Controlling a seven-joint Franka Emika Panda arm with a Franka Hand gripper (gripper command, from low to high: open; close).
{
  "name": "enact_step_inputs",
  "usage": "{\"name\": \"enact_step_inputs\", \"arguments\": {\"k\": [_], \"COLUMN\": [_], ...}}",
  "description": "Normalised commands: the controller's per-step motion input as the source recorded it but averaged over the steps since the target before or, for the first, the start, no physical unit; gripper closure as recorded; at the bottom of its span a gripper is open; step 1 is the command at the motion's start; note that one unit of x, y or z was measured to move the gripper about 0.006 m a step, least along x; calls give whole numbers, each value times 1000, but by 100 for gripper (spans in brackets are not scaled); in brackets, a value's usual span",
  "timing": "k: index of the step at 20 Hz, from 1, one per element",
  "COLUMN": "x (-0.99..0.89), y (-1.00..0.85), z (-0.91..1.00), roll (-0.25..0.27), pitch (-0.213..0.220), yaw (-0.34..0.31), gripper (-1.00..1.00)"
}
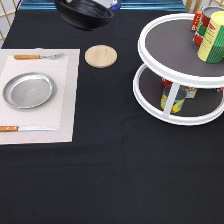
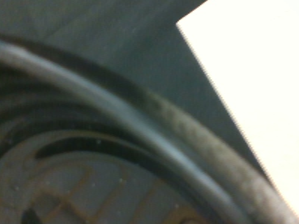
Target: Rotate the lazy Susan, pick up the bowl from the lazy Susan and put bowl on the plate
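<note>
The glossy black bowl hangs tilted at the exterior view's top, above the black cloth and clear of the lazy Susan. Only the tip of my gripper shows, at the top edge on the bowl's left rim, shut on it. The wrist view is filled by the bowl's ridged inside and rim from very close. The silver plate lies bare on a pale placemat at the exterior view's left, well below and left of the bowl.
A fork and a knife lie on the placemat either side of the plate. A round wooden disc lies between the mat and the turntable. Cans stand on the turntable's upper and lower tiers.
</note>
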Motion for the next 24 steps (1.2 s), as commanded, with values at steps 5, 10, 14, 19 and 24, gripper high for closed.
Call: {"name": "enact_step_inputs", "arguments": {"k": [5,10,14,19,24], "x": [0,-3,-28,-99,-85], "y": [-519,-413,-346,-206,-247], "z": [-446,-427,-451,-491,-417], "roll": [0,-3,0,-1,0], "pitch": [-52,-17,-23,-40,-11], "yaw": [-207,-246,-270,-320,-301], "gripper": [100,100,100,100,100]}}
